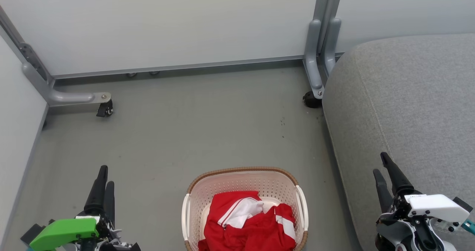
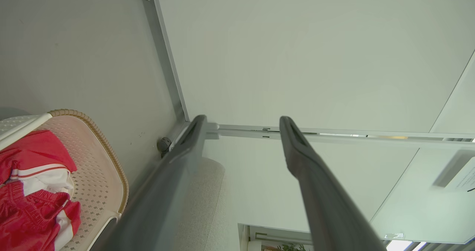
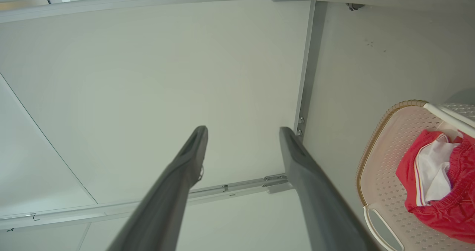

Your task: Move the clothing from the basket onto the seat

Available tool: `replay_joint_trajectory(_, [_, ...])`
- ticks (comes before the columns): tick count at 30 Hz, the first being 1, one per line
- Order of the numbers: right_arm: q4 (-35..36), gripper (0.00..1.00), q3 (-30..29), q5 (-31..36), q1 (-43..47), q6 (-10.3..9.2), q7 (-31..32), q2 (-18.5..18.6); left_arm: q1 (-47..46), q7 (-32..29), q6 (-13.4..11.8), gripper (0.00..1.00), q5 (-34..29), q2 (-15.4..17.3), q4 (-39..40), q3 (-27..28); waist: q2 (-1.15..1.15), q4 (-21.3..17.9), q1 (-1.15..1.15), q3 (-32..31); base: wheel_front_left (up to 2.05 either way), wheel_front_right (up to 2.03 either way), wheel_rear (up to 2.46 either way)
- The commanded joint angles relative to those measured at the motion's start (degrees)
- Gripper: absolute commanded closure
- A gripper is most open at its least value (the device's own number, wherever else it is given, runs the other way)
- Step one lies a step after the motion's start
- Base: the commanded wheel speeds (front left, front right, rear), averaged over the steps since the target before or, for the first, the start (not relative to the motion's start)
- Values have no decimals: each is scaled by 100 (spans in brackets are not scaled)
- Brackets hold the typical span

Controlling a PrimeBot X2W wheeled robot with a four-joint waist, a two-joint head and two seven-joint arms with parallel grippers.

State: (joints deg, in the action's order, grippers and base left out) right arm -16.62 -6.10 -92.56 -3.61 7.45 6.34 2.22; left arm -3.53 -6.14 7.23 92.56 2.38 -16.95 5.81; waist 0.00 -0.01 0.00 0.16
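Note:
The cream perforated basket (image 1: 241,170) with its brown rim stands on the floor at the bottom centre of the head view. The red clothing (image 1: 248,221) with white stripes lies bunched inside it. To the right is the large grey seat (image 1: 408,102), bare on top. My left gripper (image 1: 107,176) is open at the lower left, well left of the basket. My right gripper (image 1: 380,163) is open at the lower right, over the seat's front edge. In the left wrist view the open left gripper (image 2: 243,120) has the basket (image 2: 107,158) and clothing (image 2: 33,206) to its left. The open right gripper (image 3: 243,129) holds nothing.
Pale partition panels close the back and left, on grey metal frames. One castor foot (image 1: 105,110) juts onto the grey floor (image 1: 185,132) at the left, and another foot (image 1: 313,95) stands by the seat's far corner.

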Motion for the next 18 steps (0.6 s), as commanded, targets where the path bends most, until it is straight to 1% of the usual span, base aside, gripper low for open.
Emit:
replay_joint_trajectory(1, [124,0,98,101,-88,1,-90,31,-90,78,2,0,-133,17,110,-59,0,-1,0,-5,0,0,0])
replay_joint_trajectory(4, [141,0,186,352,-84,1,-170,63,-82,154,3,0,-396,18,150,-72,0,-2,0,-9,0,0,0])
replay_joint_trajectory(11, [275,0,453,1524,-81,2,-366,102,-41,349,-12,0,-1297,19,346,-190,0,-4,0,-18,0,0,0])
replay_joint_trajectory(18, [311,0,528,2426,2,2,-544,58,13,527,-181,0,-2283,23,474,-392,0,3,0,-34,0,0,0])
